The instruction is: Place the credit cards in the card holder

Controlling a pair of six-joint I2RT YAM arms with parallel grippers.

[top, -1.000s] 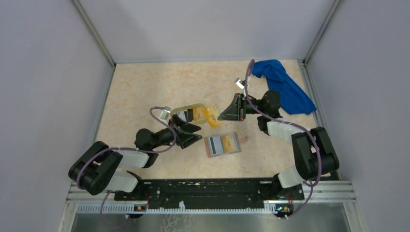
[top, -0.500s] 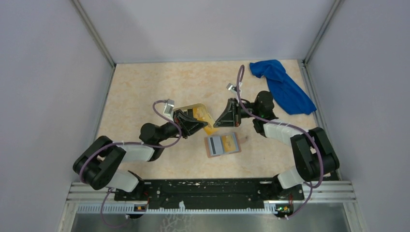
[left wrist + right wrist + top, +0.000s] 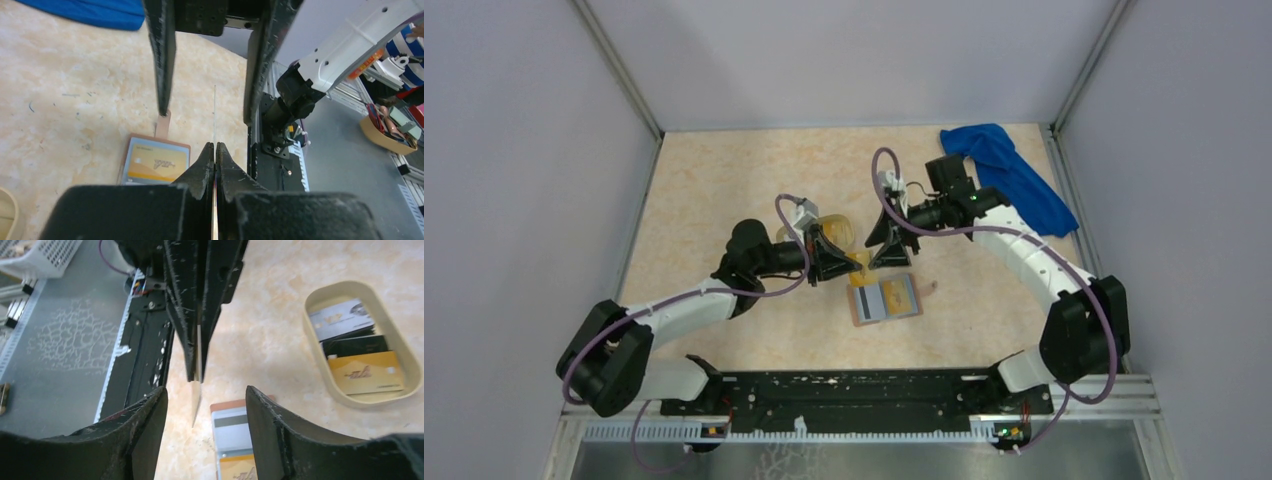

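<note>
L gripper (image 3: 215, 146), open a sec ago, now pinches the card (image 3: 214, 112) edge-on; R gripper (image 3: 205, 390) has let go, jaws apart; both arms moved in closer together

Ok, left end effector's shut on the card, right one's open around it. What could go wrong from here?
The left end effector pinches the credit card by one end only, so it may pivot or slip. The right end effector stands open on both sides of it; a sideways retreat could knock it. The card holder lies unheld on the table and might slide during insertion.
</note>
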